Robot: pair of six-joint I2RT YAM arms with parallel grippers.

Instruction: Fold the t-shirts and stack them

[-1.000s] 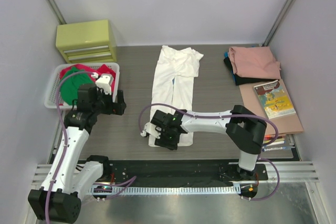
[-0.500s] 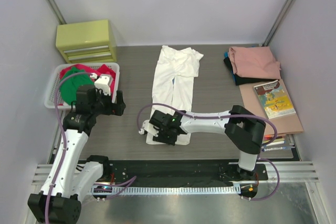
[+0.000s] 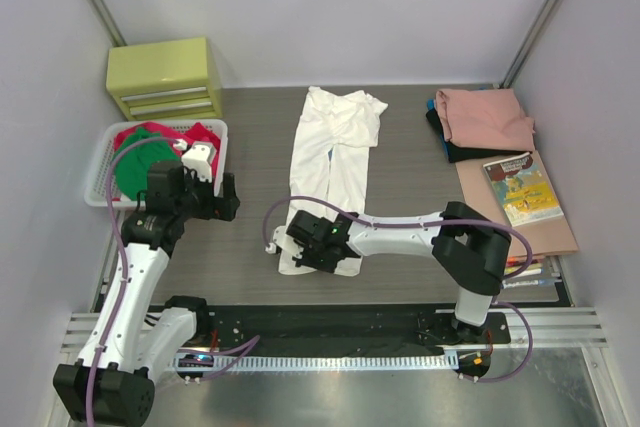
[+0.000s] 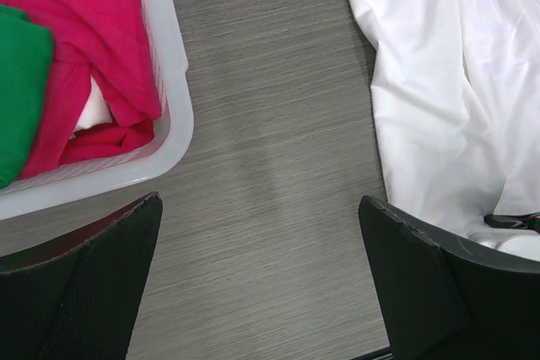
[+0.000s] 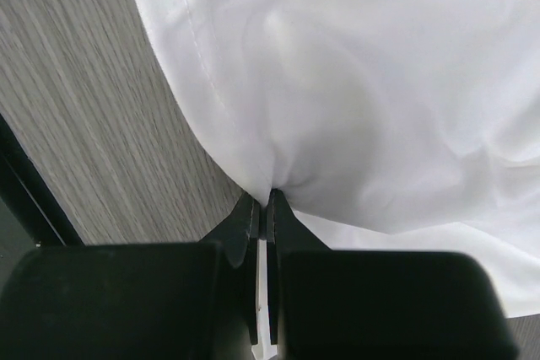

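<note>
Okay, I've got right fingers [image 5: 239, 233] pinched on the white t-shirt [image 5: 363, 82] hem, left fingers [image 4: 84, 284] wide apart by the basket [image 4: 173, 82].

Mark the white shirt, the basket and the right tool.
white shirt [image 3: 352, 169], top view, middle of the cloth.
basket [image 4: 175, 82], left wrist view, its side wall.
right tool [image 5: 262, 201], right wrist view, fingertips pinched shut on the white shirt.

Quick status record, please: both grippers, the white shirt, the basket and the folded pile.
right gripper: shut, pinching the near edge of the white t-shirt
left gripper: open, holding nothing, over bare table
white t-shirt: laid lengthwise mid-table
basket: holds red t-shirt and green t-shirt, bunched
stack: salmon-pink t-shirt on black t-shirt, far right
</note>
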